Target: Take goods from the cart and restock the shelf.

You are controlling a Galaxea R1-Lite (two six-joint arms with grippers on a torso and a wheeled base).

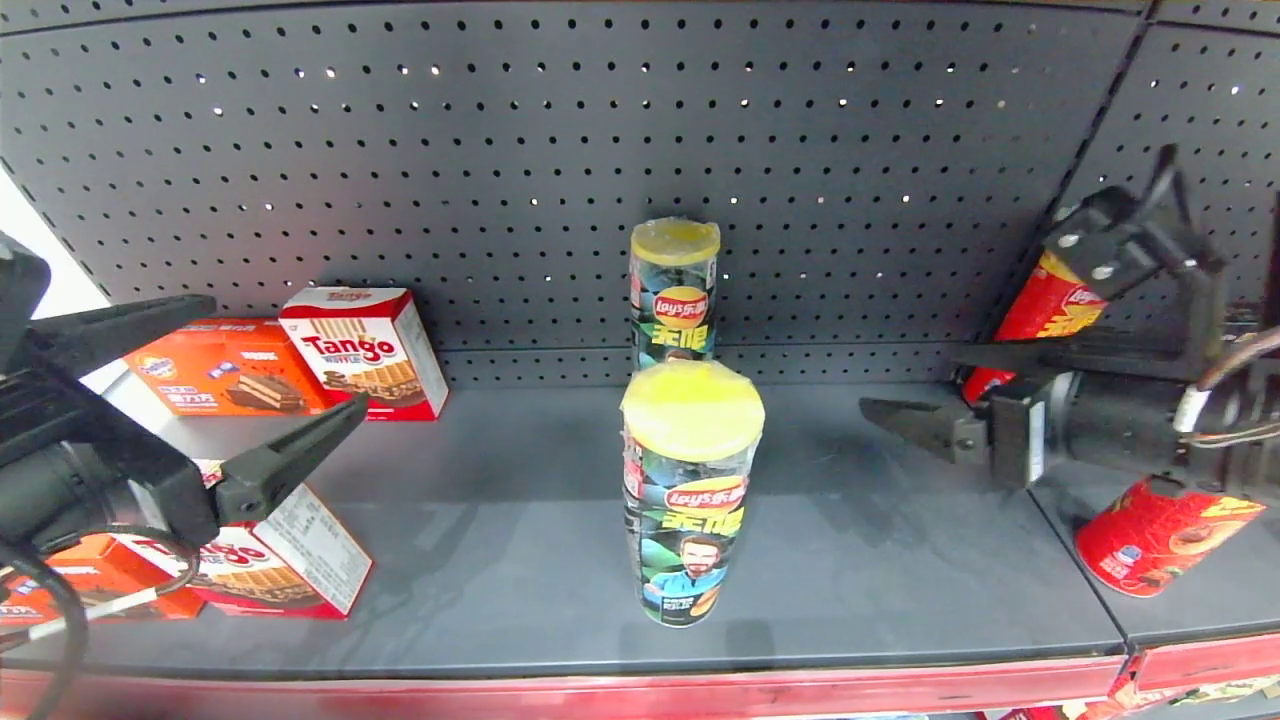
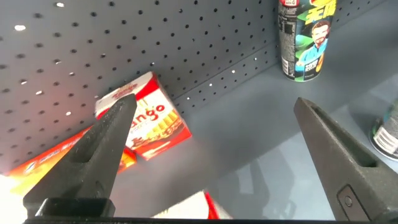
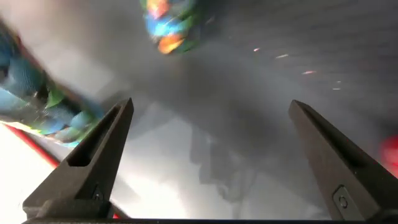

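Observation:
Two green chip cans with yellow lids stand upright mid-shelf, one near the front [image 1: 690, 490] and one behind it [image 1: 675, 290] by the pegboard. My left gripper [image 1: 288, 354] hangs open over the left part of the shelf, above the wafer boxes, holding nothing. In the left wrist view the left gripper [image 2: 211, 106] faces a red-and-white wafer box, with the chip cans [image 2: 388, 130] at the edges. My right gripper [image 1: 910, 380] is open and empty, right of the front can, pointing toward it. The right gripper [image 3: 211, 104] hangs over bare shelf, with the cans blurred beyond [image 3: 168, 18].
A red-and-white wafer box [image 1: 370, 350] and an orange box [image 1: 225, 365] sit at the back left; another wafer box [image 1: 290, 560] lies front left. One red can [image 1: 1050, 310] stands at the right behind my arm, another [image 1: 1160, 535] nearer the front. The shelf [image 1: 500, 540] has a red front edge.

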